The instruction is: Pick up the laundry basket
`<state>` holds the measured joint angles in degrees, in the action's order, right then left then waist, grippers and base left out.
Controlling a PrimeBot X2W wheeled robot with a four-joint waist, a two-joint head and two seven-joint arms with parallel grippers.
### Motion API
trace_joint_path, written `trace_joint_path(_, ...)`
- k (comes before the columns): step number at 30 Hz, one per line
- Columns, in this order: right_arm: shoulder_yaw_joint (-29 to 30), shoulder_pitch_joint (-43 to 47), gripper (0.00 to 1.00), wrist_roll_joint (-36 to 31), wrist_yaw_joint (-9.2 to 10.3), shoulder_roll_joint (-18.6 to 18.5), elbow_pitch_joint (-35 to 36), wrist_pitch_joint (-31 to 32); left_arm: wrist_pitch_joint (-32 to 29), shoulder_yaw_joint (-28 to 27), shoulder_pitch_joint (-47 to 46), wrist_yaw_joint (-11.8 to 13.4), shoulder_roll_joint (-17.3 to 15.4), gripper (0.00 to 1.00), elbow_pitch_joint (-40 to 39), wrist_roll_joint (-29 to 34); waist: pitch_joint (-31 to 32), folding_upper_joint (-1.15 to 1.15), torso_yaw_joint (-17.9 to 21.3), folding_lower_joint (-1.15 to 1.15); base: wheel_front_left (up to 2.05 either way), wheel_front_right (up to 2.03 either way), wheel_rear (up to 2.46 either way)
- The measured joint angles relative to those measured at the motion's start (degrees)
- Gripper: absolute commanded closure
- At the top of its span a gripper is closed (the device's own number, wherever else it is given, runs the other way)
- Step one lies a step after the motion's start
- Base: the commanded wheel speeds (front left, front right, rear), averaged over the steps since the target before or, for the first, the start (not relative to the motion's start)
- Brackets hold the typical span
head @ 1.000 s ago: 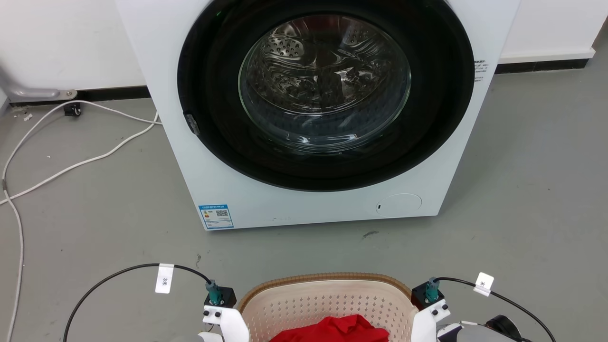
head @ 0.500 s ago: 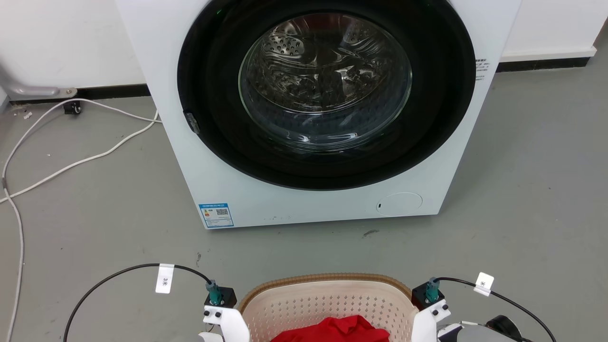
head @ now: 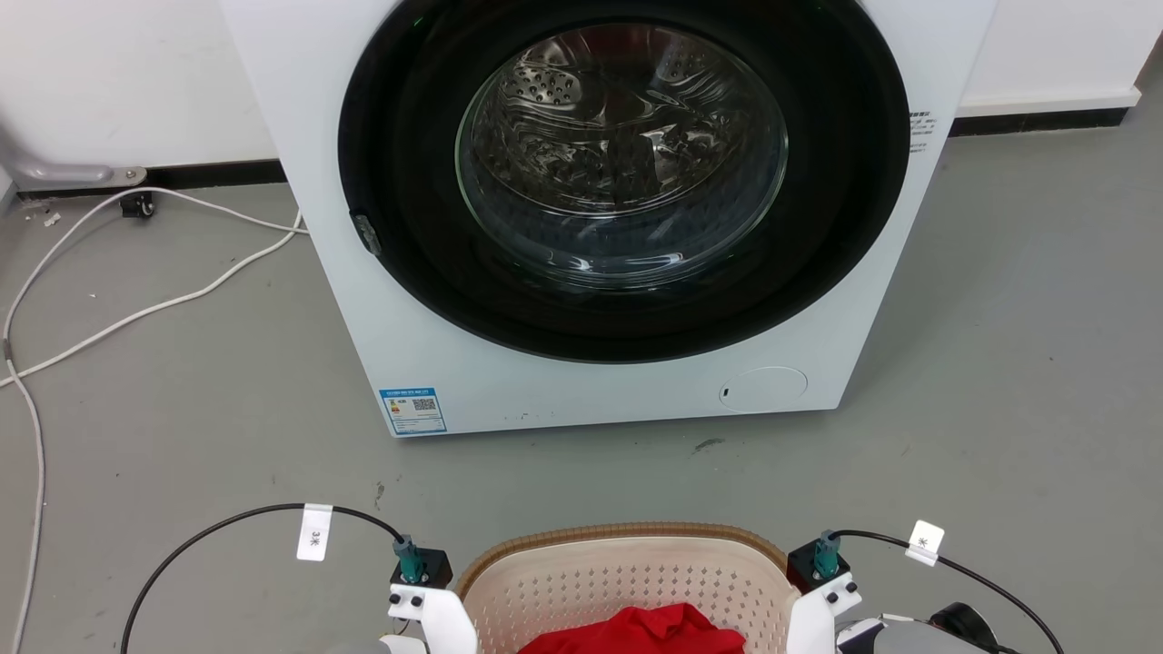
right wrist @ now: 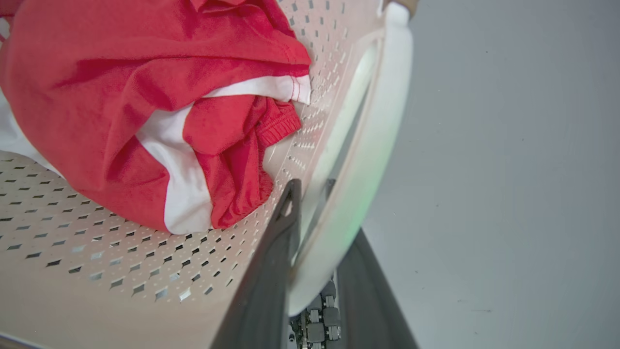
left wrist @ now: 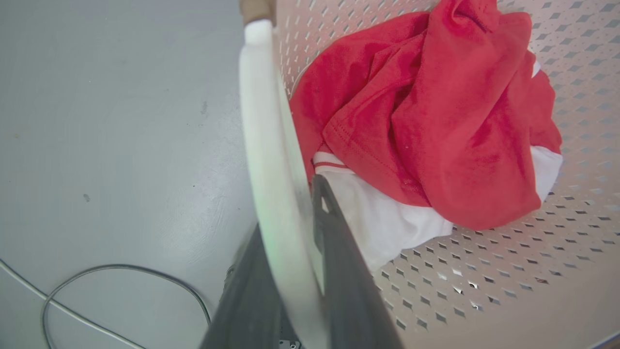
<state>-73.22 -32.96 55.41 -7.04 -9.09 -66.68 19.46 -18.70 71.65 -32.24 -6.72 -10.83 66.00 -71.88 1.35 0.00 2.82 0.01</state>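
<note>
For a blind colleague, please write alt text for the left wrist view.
The left end effector grips the white side handle of the laundry basket between its two dark fingers. Red and white clothes lie inside; a cable lies on the grey floor.

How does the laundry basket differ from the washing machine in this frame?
The laundry basket is cream with a brown rim; the washing machine is white with a dark round door. The basket is far smaller than the machine. The basket is open-topped and holds red and white clothes; the machine's door is shut. Both show perforated walls: basket sides, machine drum.
</note>
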Motion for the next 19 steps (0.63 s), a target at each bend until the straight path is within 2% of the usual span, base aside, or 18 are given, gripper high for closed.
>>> trace_joint_path(19, 0.0, 0.0, 1.00, -0.4, 0.00, 0.1, 0.1, 0.4, 0.1, 0.8, 0.0, 0.0, 0.0, 1.00, 0.2, -1.0, 0.0, 0.00, 0.1, 0.00, 0.00, 0.00, 0.00)
